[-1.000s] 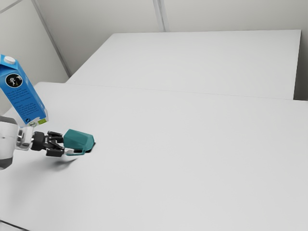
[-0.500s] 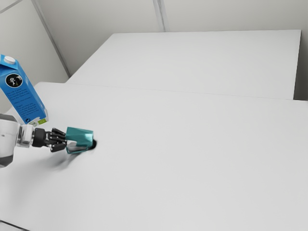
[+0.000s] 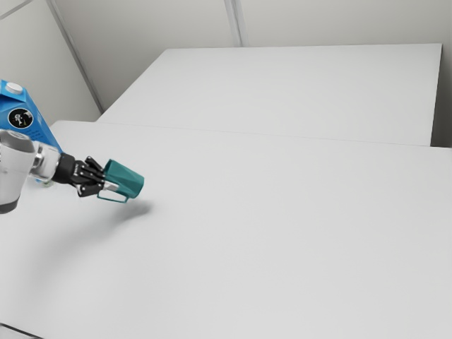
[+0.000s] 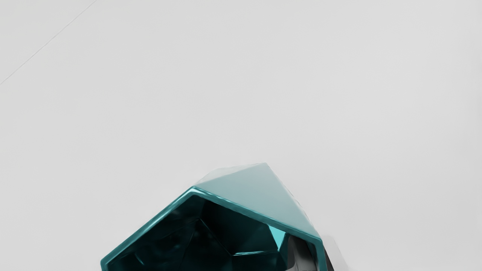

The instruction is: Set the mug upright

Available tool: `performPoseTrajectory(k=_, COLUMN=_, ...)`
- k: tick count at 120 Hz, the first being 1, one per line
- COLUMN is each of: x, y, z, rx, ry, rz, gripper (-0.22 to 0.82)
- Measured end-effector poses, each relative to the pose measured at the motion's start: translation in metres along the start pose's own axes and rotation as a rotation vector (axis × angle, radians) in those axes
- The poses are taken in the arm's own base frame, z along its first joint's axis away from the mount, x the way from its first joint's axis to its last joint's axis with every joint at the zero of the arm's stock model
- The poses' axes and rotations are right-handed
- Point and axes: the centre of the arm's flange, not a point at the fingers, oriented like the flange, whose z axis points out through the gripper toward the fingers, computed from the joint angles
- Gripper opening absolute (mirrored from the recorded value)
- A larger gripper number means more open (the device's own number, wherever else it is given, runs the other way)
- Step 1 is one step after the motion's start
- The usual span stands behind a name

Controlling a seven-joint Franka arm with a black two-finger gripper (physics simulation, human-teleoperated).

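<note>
The black gripper (image 3: 104, 184) is at the exterior view's left, shut on the wall of the teal faceted mug (image 3: 126, 179). The mug hangs above the table, tilted, its mouth toward the gripper and its base pointing down toward the exterior view's right. Its handle is on the lower side. In the wrist view, the open mouth of the mug (image 4: 256, 195) faces the camera. There the gripper (image 4: 318, 259) has one finger inside the mug and the other outside, pinching the wall between them.
A blue carton (image 3: 30, 124) stands behind the arm at the exterior view's left, partly hidden by it. The white table (image 3: 282, 233) stretches toward the exterior view's right, with a shadow below the mug.
My gripper has risen with the mug, lifting it off the table. The mug has tipped so its base points lower, and its shadow has separated from it.
</note>
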Motion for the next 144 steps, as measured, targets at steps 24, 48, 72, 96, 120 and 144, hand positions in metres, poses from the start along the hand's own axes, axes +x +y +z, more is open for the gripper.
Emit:
performPoseTrajectory(k=24, x=0.019, y=0.020, z=-0.015, rx=-0.086, ry=-0.368, rz=-0.024, gripper=-0.18)
performPoseTrajectory(k=48, x=0.049, y=-0.004, z=0.016, rx=-0.066, ry=-0.656, rz=-0.081, gripper=-0.18)
performPoseTrajectory(k=72, x=0.092, y=-0.011, z=0.051, rx=0.013, ry=-0.753, rz=-0.160, gripper=-0.18)
performPoseTrajectory(k=96, x=0.121, y=0.014, z=0.082, rx=0.056, ry=-0.771, rz=-0.268, gripper=-0.18)
performPoseTrajectory(k=120, x=0.121, y=0.021, z=0.085, rx=0.117, ry=-0.775, rz=-0.424, gripper=-0.18)
performPoseTrajectory(k=144, x=0.131, y=0.030, z=0.106, rx=0.140, ry=-0.782, rz=-0.511, gripper=-0.18)
